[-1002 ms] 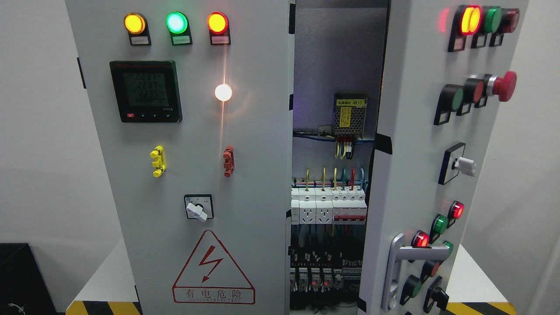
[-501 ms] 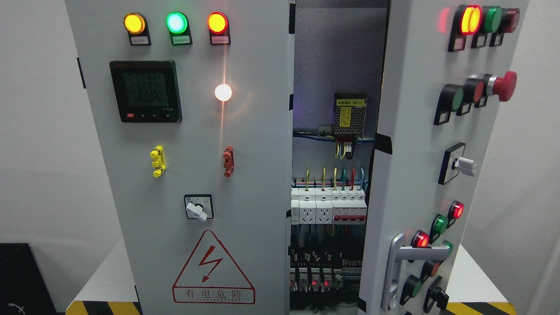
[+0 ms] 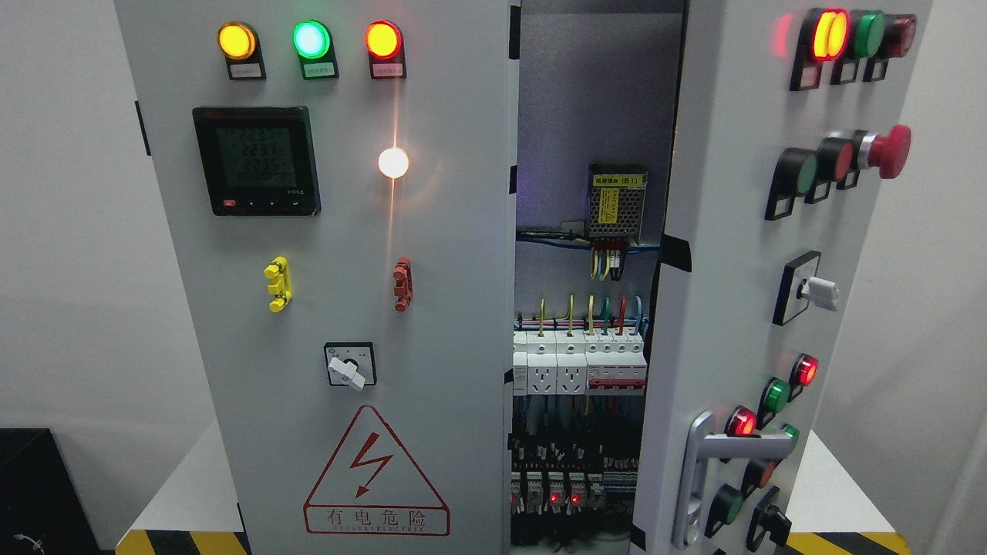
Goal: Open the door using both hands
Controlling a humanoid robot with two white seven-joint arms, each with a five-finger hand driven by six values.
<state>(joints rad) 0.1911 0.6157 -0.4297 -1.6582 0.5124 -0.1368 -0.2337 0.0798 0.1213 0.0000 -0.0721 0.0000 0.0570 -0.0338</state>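
A grey electrical cabinet fills the head view. Its right door (image 3: 732, 293) stands swung partly open toward me, with a silver lever handle (image 3: 717, 462) near its lower edge, lit buttons and a red emergency stop (image 3: 890, 151). The left door (image 3: 347, 308) is shut and carries three lamps, a meter (image 3: 257, 160), a rotary switch (image 3: 351, 366) and a red warning triangle (image 3: 375, 476). In the gap between the doors I see breakers (image 3: 578, 362), wiring and a power supply (image 3: 617, 202). Neither of my hands nor arms shows.
The cabinet stands on a white table (image 3: 185, 493) with black-and-yellow hazard tape (image 3: 185, 542) along its front edge. A black object (image 3: 38, 493) sits at the lower left. White walls lie behind on both sides.
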